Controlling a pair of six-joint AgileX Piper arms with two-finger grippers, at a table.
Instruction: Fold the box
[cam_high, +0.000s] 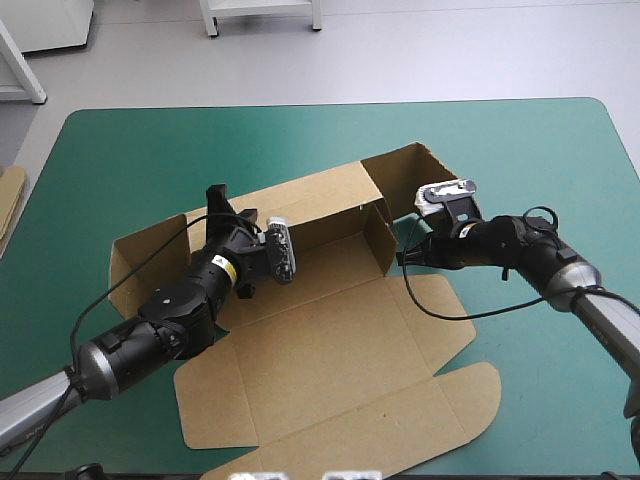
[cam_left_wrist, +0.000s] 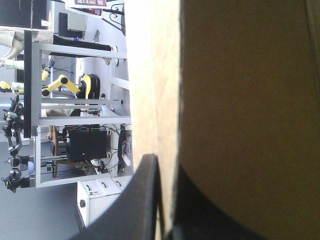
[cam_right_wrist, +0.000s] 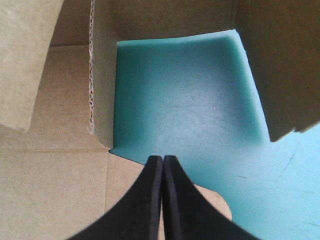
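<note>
**Left gripper clamps the raised wall; right gripper closed on nothing**

More brown board (cam_high: 8, 200) shows at the table's left edge. The box (cam_high: 330, 350) lies mid-table on the teal-green cover (cam_high: 120, 150), its lid flat toward the near edge and its far wall raised. The left gripper (cam_left_wrist: 167, 165) pinches that wall left of its middle, fingers nearly together on the sheet. The right gripper (cam_right_wrist: 163, 159), fingers pressed together with nothing between them, sits low over the cover at the box's right side, beside an upright flap.

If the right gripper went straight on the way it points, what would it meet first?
Likely the bare teal-green cover between raised flaps of the box; the right gripper, jaws shut, aims at that patch. The flaps flank the line, but depth is unclear.
</note>
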